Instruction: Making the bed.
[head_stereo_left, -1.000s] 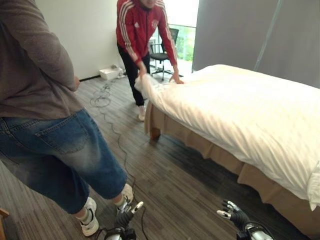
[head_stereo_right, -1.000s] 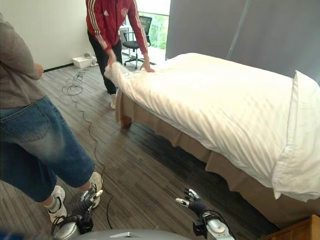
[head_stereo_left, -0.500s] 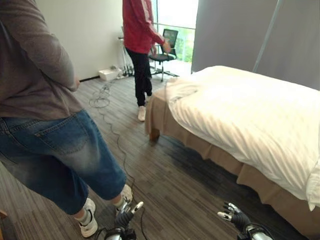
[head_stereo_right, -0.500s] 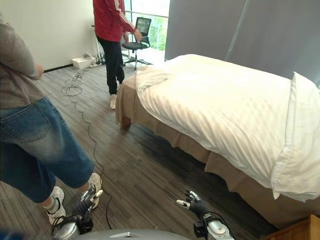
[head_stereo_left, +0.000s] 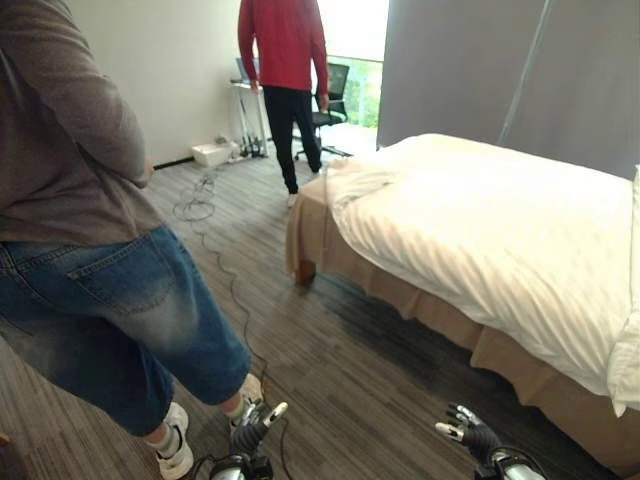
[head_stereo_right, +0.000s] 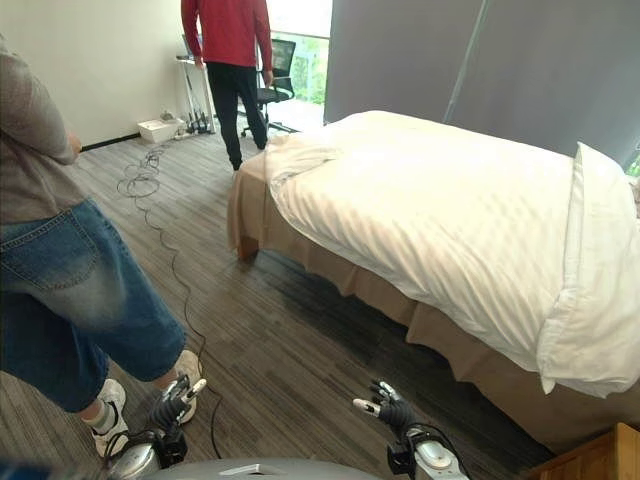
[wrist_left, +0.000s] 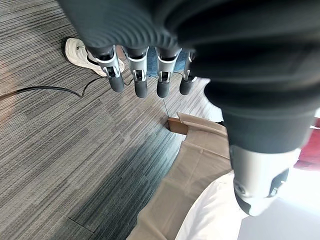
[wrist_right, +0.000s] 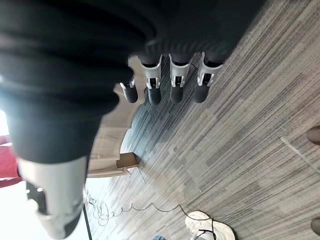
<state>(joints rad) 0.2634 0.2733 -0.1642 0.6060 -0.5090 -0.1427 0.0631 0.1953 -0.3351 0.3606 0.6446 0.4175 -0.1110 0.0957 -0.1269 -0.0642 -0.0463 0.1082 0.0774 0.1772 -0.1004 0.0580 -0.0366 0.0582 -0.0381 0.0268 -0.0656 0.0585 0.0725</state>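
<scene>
A bed (head_stereo_left: 320, 232) with a tan skirt stands to my right, covered by a white duvet (head_stereo_left: 500, 230). The duvet's far corner (head_stereo_right: 300, 155) lies bunched and folded back, leaving the skirt bare there. The duvet's edge (head_stereo_right: 600, 270) lies folded back at the near right end. My left hand (head_stereo_left: 254, 425) hangs low at the lower edge of the eye views, fingers straight, holding nothing. My right hand (head_stereo_right: 385, 407) hangs low too, open and empty, well short of the bed. In the left wrist view the bed skirt (wrist_left: 195, 175) shows past the fingers (wrist_left: 137, 75).
A person in jeans (head_stereo_left: 110, 300) stands close on my left, one white shoe (wrist_left: 82, 50) near my left hand. A person in a red top (head_stereo_left: 285, 60) stands beyond the bed's foot. A cable (head_stereo_right: 150, 185) trails on the floor. An office chair (head_stereo_right: 275, 60) stands by the window.
The person in red let go of the duvet corner, straightened and walked away from the bed's foot. The corner now lies bunched. My hands stayed put; the camera shifted slightly.
</scene>
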